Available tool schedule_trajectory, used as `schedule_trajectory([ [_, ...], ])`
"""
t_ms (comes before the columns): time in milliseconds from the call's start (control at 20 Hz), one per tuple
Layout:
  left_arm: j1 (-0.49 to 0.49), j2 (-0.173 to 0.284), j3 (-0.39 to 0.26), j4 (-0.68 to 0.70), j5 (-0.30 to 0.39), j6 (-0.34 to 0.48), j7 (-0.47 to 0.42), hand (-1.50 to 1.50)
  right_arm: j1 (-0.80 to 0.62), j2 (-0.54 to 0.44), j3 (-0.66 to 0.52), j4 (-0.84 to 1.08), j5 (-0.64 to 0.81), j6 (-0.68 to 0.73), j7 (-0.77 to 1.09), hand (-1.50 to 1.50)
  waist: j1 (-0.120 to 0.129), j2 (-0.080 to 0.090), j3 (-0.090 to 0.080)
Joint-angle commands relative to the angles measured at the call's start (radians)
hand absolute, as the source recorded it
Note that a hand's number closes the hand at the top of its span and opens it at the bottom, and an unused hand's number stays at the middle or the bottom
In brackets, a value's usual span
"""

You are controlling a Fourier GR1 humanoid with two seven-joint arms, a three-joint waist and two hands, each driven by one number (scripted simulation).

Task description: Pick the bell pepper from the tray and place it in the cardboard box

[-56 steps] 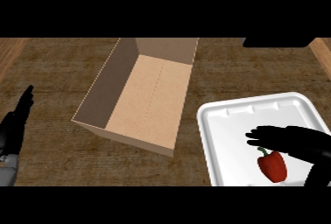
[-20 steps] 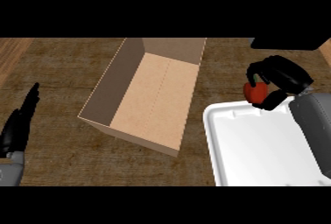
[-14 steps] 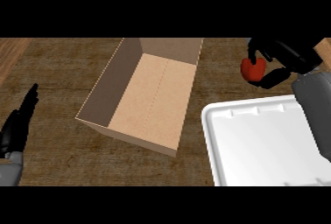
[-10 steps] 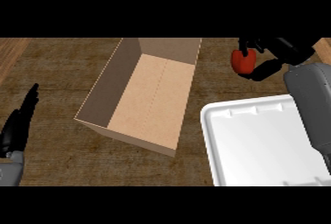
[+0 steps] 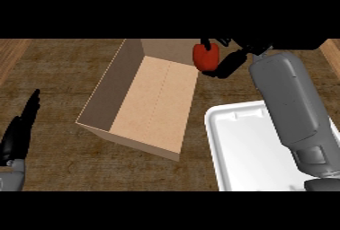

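The red bell pepper [image 5: 204, 56] hangs in my right hand [image 5: 229, 62], whose fingers are curled round it, at the far right rim of the cardboard box [image 5: 154, 101]. The box lies open, its tan floor bare. My grey right forearm [image 5: 292, 108] stretches up across the white tray [image 5: 247, 152], which holds nothing that I can see. My left hand [image 5: 19, 130] rests at the left edge, fingers straight and pointing up.
The box and tray sit on a dark wooden counter [image 5: 60, 72]. A lighter wooden strip [image 5: 12, 49] borders the counter at the far left. A dark object [image 5: 299, 43] shows at the top right corner.
My right hand lifted the pepper off the tray and carried it up and to the left, to the box's right rim. The left hand stayed still.
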Motion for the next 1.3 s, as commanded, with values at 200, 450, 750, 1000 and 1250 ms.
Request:
schedule_trajectory([
  [200, -0.029, 0.012, 0.026, 0.029, -0.001, -0.027, -0.005, 0.0, -0.163, 0.154, -0.042, 0.09, -0.055, 0.011, 0.212, 1.5, 0.007, 0.005, 0.0],
  [450, -0.031, -0.034, -0.004, 0.022, -0.039, 0.008, 0.003, 0.0, -0.231, 0.204, -0.006, 0.222, -0.107, -0.028, 0.263, 1.5, 0.016, 0.007, 0.0],
  [750, -0.059, -0.031, 0.005, 0.076, -0.04, -0.008, -0.067, 0.0, -0.363, 0.205, 0.127, 0.437, -0.209, -0.173, 0.302, 1.5, 0.053, 0.016, -0.002],
  [1000, -0.083, -0.025, -0.014, 0.05, -0.041, -0.04, -0.028, 0.0, -0.333, 0.206, 0.25, 0.538, -0.259, -0.346, 0.304, 1.5, 0.088, 0.023, -0.002],
  [1250, -0.131, -0.041, -0.024, 0.086, -0.051, -0.039, -0.019, 0.0, -0.341, 0.206, 0.274, 0.604, -0.401, -0.275, 0.395, -1.5, 0.114, 0.03, -0.002],
])
